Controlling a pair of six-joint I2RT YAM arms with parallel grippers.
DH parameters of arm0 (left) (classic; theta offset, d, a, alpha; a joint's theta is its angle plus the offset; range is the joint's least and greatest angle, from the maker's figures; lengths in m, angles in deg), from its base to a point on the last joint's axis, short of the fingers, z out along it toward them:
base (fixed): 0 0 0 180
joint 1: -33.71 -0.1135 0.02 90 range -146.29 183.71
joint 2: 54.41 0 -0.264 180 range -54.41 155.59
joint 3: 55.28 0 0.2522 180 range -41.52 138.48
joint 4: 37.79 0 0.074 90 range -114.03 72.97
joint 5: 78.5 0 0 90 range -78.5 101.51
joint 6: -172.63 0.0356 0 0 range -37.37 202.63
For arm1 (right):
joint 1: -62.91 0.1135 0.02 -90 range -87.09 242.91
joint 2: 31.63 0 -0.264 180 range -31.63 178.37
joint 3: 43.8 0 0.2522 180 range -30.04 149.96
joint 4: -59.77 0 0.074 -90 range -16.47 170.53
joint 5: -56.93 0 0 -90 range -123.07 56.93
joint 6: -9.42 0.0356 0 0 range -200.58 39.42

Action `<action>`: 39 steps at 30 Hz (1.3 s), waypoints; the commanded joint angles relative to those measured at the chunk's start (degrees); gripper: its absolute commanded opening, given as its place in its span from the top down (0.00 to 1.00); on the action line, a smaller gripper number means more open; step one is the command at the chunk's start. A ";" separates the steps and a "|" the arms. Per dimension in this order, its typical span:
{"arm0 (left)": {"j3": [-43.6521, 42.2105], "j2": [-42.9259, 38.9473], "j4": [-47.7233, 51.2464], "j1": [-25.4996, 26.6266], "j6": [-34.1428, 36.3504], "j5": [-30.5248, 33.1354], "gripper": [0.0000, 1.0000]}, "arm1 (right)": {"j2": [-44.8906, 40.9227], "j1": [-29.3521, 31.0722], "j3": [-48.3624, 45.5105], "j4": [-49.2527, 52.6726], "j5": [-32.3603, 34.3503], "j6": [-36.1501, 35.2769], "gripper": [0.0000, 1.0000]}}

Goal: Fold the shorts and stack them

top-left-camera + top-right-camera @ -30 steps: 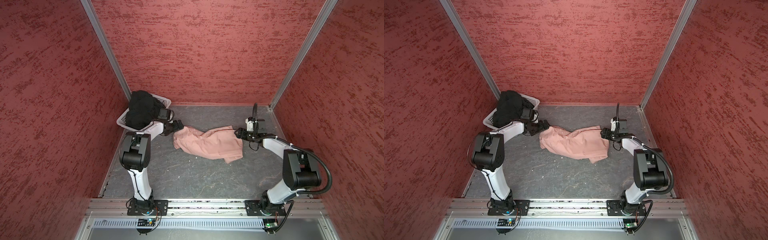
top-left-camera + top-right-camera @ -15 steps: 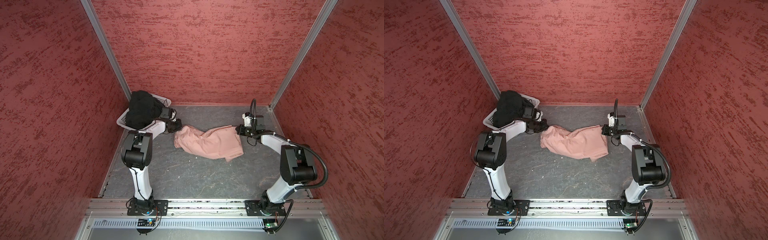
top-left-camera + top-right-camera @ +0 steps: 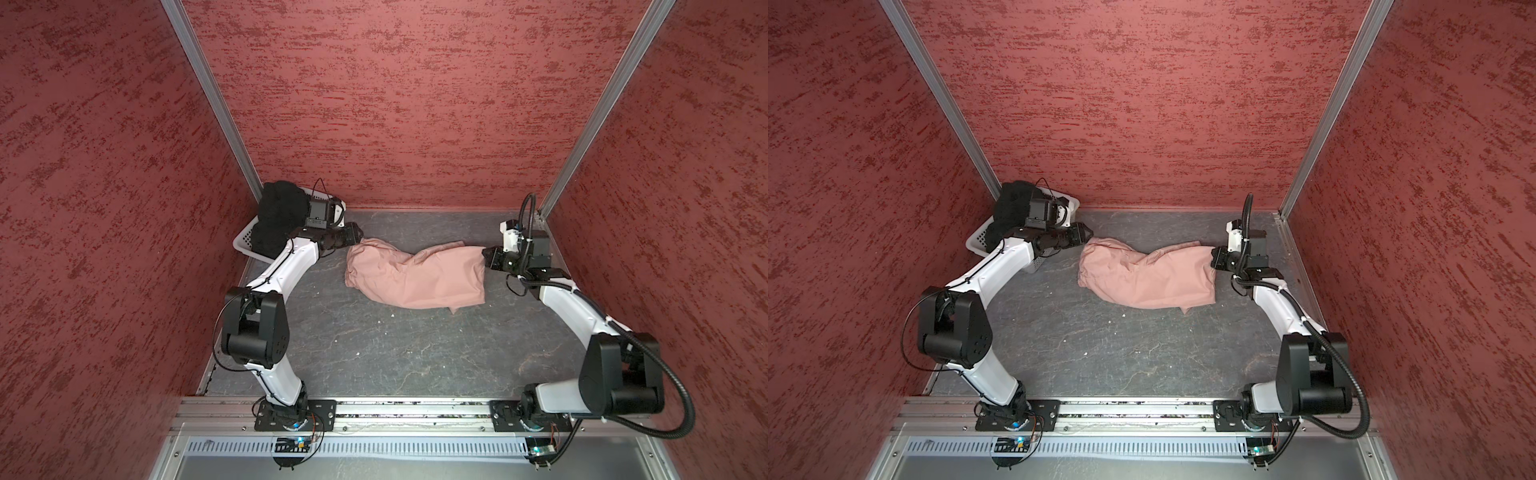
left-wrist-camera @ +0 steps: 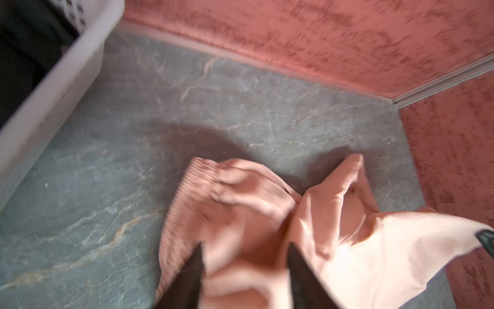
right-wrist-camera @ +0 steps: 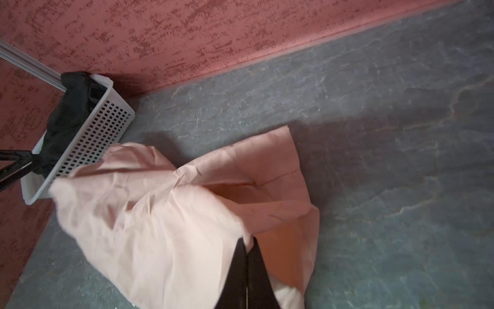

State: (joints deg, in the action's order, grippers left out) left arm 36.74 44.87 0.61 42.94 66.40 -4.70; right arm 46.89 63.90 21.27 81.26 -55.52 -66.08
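Observation:
The dusty-pink shorts (image 3: 415, 270) hang crumpled and stretched above the back of the grey floor, seen in both top views. My left gripper (image 4: 244, 247) is open, its jaws spread over the gathered waistband end (image 4: 187, 182). It sits at the cloth's left tip (image 3: 1088, 233). My right gripper (image 5: 248, 240) is shut on the pink shorts' right edge, with a pinch of fabric between its tips, and holds that edge well raised (image 3: 485, 254). The black shorts (image 3: 276, 216) are heaped in the white basket (image 3: 245, 243) at the back left corner.
Red textured walls close in the back and both sides. The basket (image 5: 99, 139) stands right behind my left arm. Grey floor (image 3: 395, 353) lies bare in front of the pink cloth, up to the metal rail (image 3: 415, 409) with both arm bases.
My right gripper has shut on the pink shorts' right edge and lifted it well off the floor. My left gripper has risen at the waistband end and now stands open.

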 commanded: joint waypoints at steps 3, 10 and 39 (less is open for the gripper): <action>-2.11 6.59 -2.04 -1.12 -2.86 -2.01 0.04 | -7.85 -3.06 -3.29 4.08 2.98 2.70 1.00; -1.26 10.42 -6.45 -2.19 -4.98 -4.79 0.18 | -9.47 -4.75 -6.44 1.74 0.58 3.03 1.00; 24.69 13.34 2.58 0.52 8.44 -13.11 1.00 | 8.77 -5.76 15.54 -3.88 -9.05 0.25 1.00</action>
State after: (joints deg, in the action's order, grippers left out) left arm 54.29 61.33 1.18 42.55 69.04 -16.99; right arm 51.67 58.55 30.30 82.04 -60.70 -64.11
